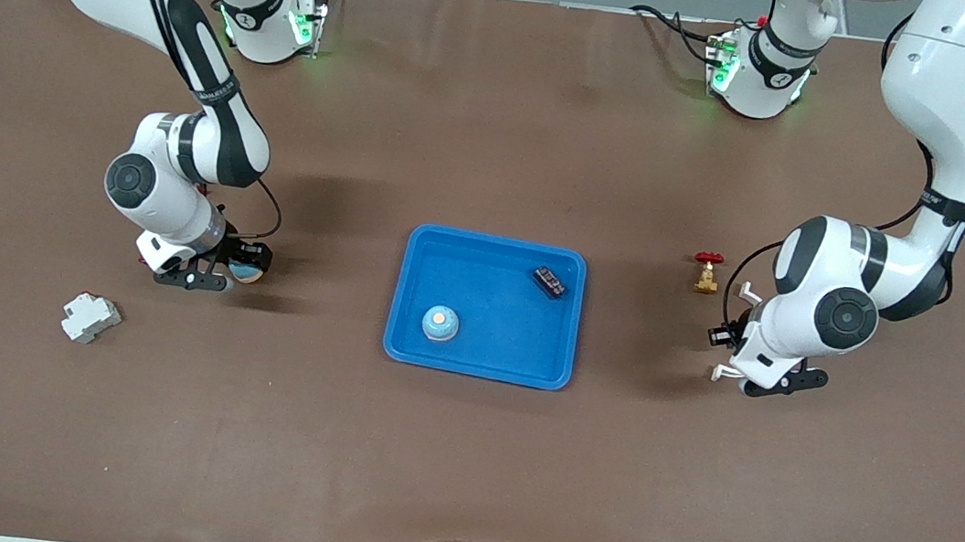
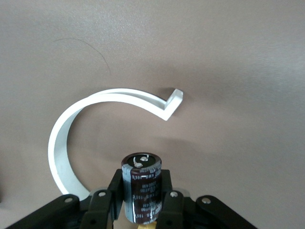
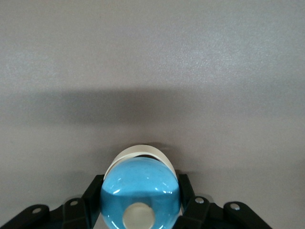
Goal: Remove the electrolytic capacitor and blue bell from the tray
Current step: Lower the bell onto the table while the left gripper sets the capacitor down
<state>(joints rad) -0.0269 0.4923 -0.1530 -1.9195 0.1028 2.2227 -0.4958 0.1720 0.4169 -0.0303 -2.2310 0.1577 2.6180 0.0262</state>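
Observation:
My left gripper (image 1: 725, 336) is low over the table at the left arm's end, shut on a dark cylindrical capacitor (image 2: 142, 175) that stands upright between its fingers (image 2: 167, 191). My right gripper (image 1: 242, 265) is low over the table at the right arm's end, shut on a blue dome-shaped bell (image 3: 140, 188) with a pale button and a white base. The bell also shows in the front view as a blue bell (image 1: 247, 271) under the right hand. Between the two grippers lies a blue tray (image 1: 479, 358).
The tray holds another blue bell (image 1: 439, 323) and a small dark component (image 1: 549, 282). A white curved clip (image 2: 95, 119) lies on the table by the left gripper. A brass valve with a red handle (image 1: 707, 273) stands nearby. A white breaker block (image 1: 90, 318) lies near the right gripper.

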